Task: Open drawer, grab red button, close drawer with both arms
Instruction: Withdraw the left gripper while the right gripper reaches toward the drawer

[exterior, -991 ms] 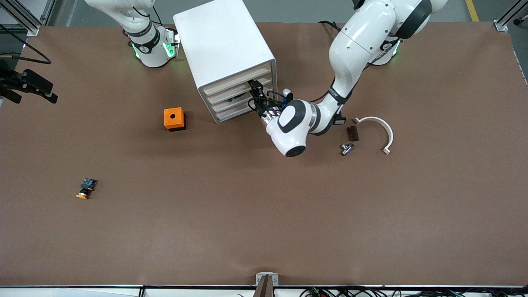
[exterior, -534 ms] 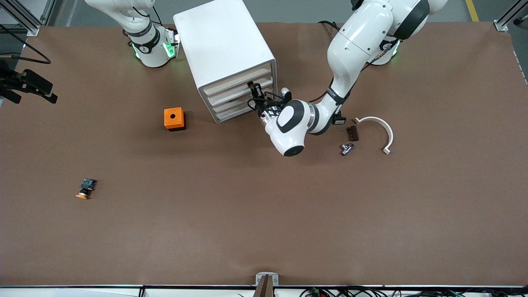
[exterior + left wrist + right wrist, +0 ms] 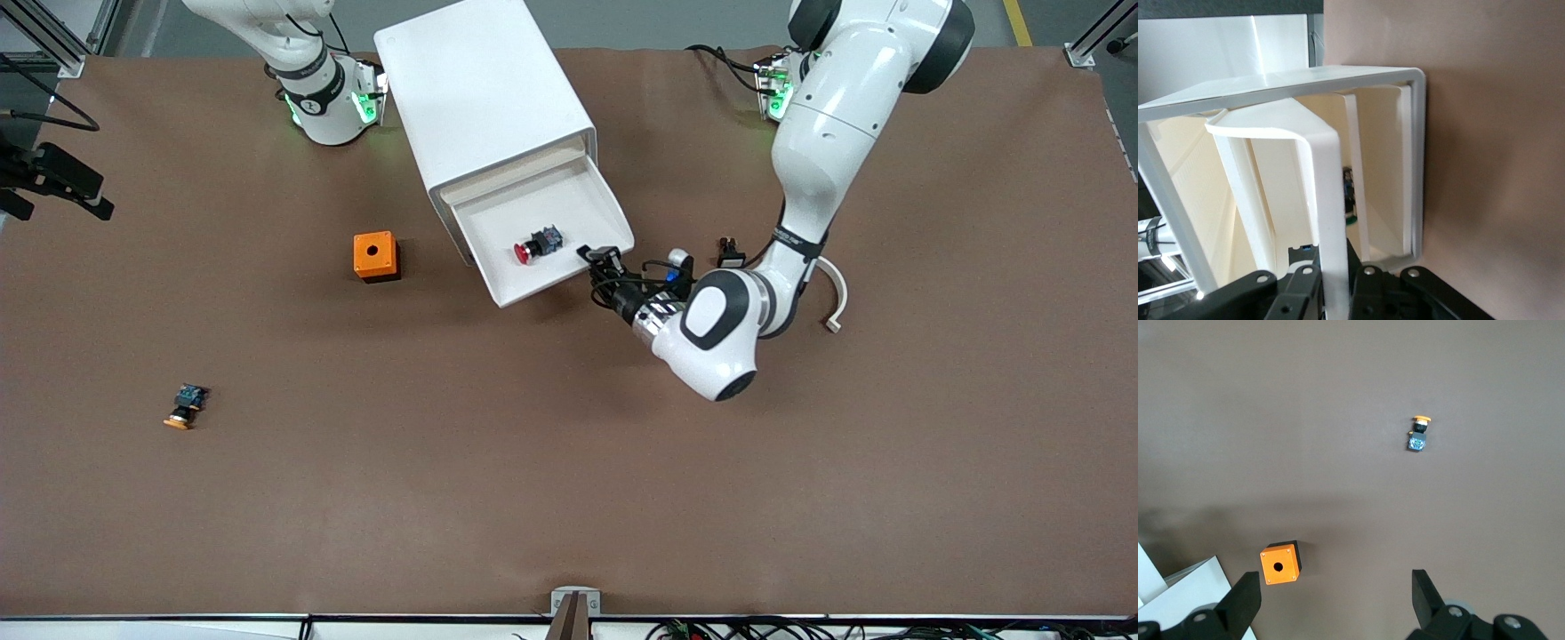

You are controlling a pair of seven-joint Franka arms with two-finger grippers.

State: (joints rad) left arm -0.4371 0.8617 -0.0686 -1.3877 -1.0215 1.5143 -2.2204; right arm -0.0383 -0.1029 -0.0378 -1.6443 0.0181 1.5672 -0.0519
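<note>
The right gripper (image 3: 1335, 597) hangs high over the brown table (image 3: 1338, 420), its fingers (image 3: 1245, 600) spread wide with nothing between them. Below lie an orange cube (image 3: 1280, 564) with a hole, a white cabinet corner (image 3: 1178, 590) near it, and, well apart, an orange-capped button (image 3: 1418, 433).

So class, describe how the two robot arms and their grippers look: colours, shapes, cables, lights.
Both arms are glossy white rounded segments with black joint bands; green lights glow at their bases. Black cables loop around the left gripper, which is black with two fingers, like the right gripper.
</note>
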